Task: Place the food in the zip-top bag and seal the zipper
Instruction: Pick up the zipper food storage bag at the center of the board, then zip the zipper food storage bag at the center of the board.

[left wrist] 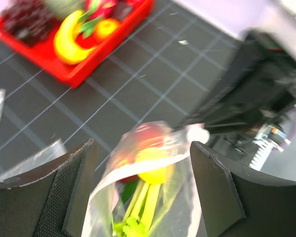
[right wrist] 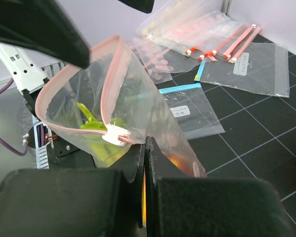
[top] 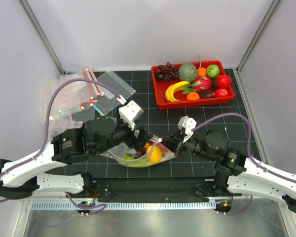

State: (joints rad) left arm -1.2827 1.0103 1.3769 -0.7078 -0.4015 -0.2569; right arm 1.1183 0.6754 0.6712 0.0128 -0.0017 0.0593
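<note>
The zip-top bag [right wrist: 143, 98] holds lemon [left wrist: 155, 173], apple [left wrist: 148, 136], celery [left wrist: 143, 207]; right fingers [right wrist: 212, 207] clamp its edge, left fingers [left wrist: 69, 197] stand apart.

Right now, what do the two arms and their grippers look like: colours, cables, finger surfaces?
Left arm and right arm: white lower links, black joints and forearms, a purple cable along each, a white camera block at each wrist. The left gripper has black wedge fingers with mesh-textured pads; the right gripper looks plain matte black.
</note>
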